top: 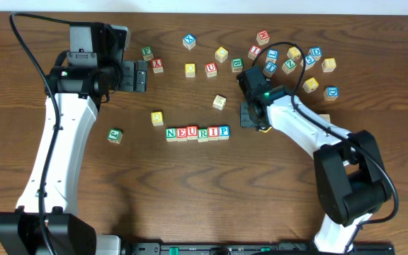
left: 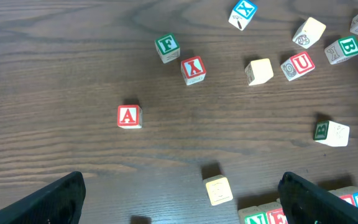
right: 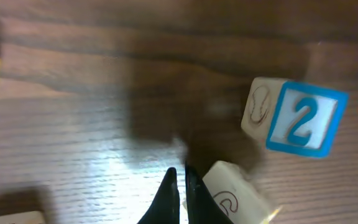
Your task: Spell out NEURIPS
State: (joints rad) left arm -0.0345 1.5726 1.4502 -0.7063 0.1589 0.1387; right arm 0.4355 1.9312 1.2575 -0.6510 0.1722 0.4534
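Note:
Six wooden cubes stand in a row (top: 197, 132) at mid-table, reading N, E, U, R, I, P; its left end (left: 266, 217) shows in the left wrist view. A yellow-faced cube (top: 157, 117) (left: 218, 190) sits apart, up and left of the N. My left gripper (top: 141, 76) (left: 188, 202) hangs open and empty at the back left, well above the wood. My right gripper (top: 247, 115) (right: 180, 182) is shut on nothing, low over the table right of the P. A pale cube with a curled mark (right: 236, 198) lies against its right finger.
Loose cubes are scattered along the back: a red A (left: 128, 116), a green F (left: 166, 46), a red Y (left: 193, 70), a U (left: 298, 65), and a cluster at the back right (top: 289, 62). A blue "2" cube (right: 300, 122) lies just beyond my right fingers.

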